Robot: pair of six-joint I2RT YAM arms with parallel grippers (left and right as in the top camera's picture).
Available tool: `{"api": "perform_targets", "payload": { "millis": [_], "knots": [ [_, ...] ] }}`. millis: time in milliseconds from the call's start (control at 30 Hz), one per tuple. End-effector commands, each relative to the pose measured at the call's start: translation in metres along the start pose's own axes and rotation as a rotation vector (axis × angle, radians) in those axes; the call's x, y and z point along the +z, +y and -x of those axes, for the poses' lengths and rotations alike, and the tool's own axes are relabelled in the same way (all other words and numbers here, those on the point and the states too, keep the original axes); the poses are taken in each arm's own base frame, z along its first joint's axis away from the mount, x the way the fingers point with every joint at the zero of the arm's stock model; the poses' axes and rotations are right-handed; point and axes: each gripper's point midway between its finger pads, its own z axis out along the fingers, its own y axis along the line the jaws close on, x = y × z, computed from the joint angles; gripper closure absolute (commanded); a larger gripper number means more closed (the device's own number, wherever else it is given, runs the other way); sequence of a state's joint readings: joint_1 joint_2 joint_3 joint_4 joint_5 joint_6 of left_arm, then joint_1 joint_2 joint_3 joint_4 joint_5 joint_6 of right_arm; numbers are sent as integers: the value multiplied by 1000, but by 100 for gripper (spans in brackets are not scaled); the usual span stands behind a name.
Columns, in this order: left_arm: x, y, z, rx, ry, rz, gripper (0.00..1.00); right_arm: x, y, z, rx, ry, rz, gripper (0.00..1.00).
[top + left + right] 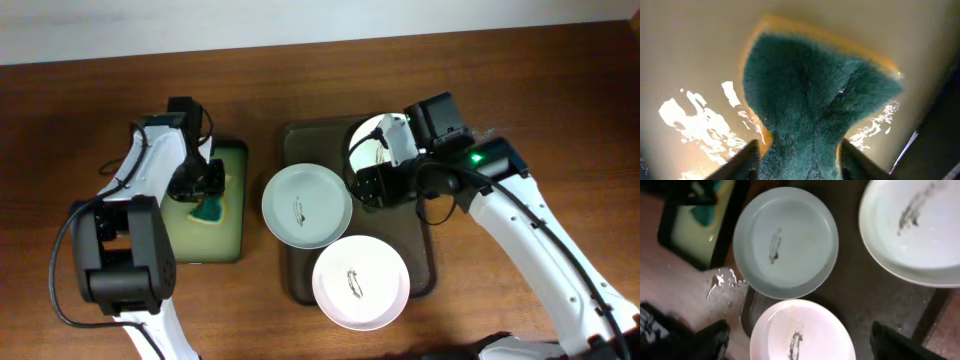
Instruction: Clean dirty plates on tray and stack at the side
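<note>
While left gripper (800, 155) grasps 1 green sponge (815, 90) between its jaws, right gripper (800, 342) hangs released, jaws spread, with 3 smeared plates (785, 242) below on tray (865, 300).

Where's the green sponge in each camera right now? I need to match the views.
Overhead: the green sponge sits left of centre, inside the small tray.
Left wrist: it fills the middle of the frame, pinched by the left gripper.
Right wrist: a teal patch in the top-left corner, partly hidden.
Shared landmark: the small tray's yellowish inside shows in all three views.
</note>
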State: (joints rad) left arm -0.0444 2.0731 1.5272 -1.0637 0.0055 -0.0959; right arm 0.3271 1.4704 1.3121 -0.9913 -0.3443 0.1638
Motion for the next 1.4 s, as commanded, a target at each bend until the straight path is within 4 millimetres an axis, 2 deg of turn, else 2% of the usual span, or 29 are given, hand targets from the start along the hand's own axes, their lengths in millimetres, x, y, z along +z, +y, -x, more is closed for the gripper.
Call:
{"api": "perform_targets", "payload": {
  "millis": [0,33,67,100,167,233,267,367,433,500,567,600,633,667,700,767,833,867,900,967,1000,1067,1133,1233,1300,1333,1367],
  "knots": [
    [-6,-1,11,-2,-17,8,27,45,-21,-9,136,138,-61,23],
    [1,-1,10,-2,-11,9,31,57,-25,-13,149,176,-64,25],
    [9,0,10,-2,-8,8,41,71,-28,-18,165,220,-52,28],
    [36,-9,5,-2,6,-41,73,97,-26,-23,183,277,6,30],
    [52,-14,-4,-3,31,-77,100,110,-31,-25,194,298,7,30],
    [44,-15,-2,-2,28,-78,100,114,-33,-17,205,270,8,30],
    [33,-15,1,-2,30,-77,100,117,-34,-15,226,261,7,30],
    [-23,-18,19,2,-5,-81,100,137,-41,-14,282,267,-4,37],
    [-73,-35,30,56,-48,-85,100,158,-49,-23,333,309,-13,49],
    [-86,-48,32,86,-67,-89,100,161,-50,-22,331,307,-16,53],
    [-96,-73,32,134,-88,-121,100,167,-48,-18,359,281,-40,63],
    [-97,-77,32,145,-91,-122,100,171,-52,-18,387,260,-85,66],
    [-100,-80,32,148,-93,-133,100,175,-55,-16,420,238,-120,76],
    [-102,-84,29,147,-87,-168,100,180,-56,-15,440,228,-122,81],
    [-104,-85,29,146,-87,-178,100,185,-57,-16,464,227,-123,82],
    [-109,-84,27,164,-94,-178,100,195,-59,-24,505,256,-130,96],
    [-113,-86,25,179,-99,-189,100,184,-69,-18,518,234,-150,96],
    [-115,-93,24,184,-96,-230,100,166,-92,-17,528,205,-256,96],
    [-118,-111,25,208,-113,-290,100,150,-110,-15,500,179,-340,96],
    [-121,-134,32,261,-166,-312,100,148,-109,-15,402,194,-332,96],
    [-120,-153,33,304,-188,-319,100,146,-110,-19,385,210,-343,96],
    [-104,-188,25,364,-177,-326,100,146,-111,-19,373,211,-344,96],
    [-69,-219,13,351,-123,-327,100,146,-111,-19,366,212,-344,96],
    [-16,-250,7,298,-67,-347,100,146,-111,-19,367,211,-344,96],
    [13,-278,-6,302,20,-448,100,146,-111,-19,367,212,-343,96],
    [23,-285,-11,286,47,-461,100,146,-111,-19,367,212,-343,96],
    [33,-302,-23,300,96,-523,100,146,-111,-18,367,211,-343,96]
  ]
}}
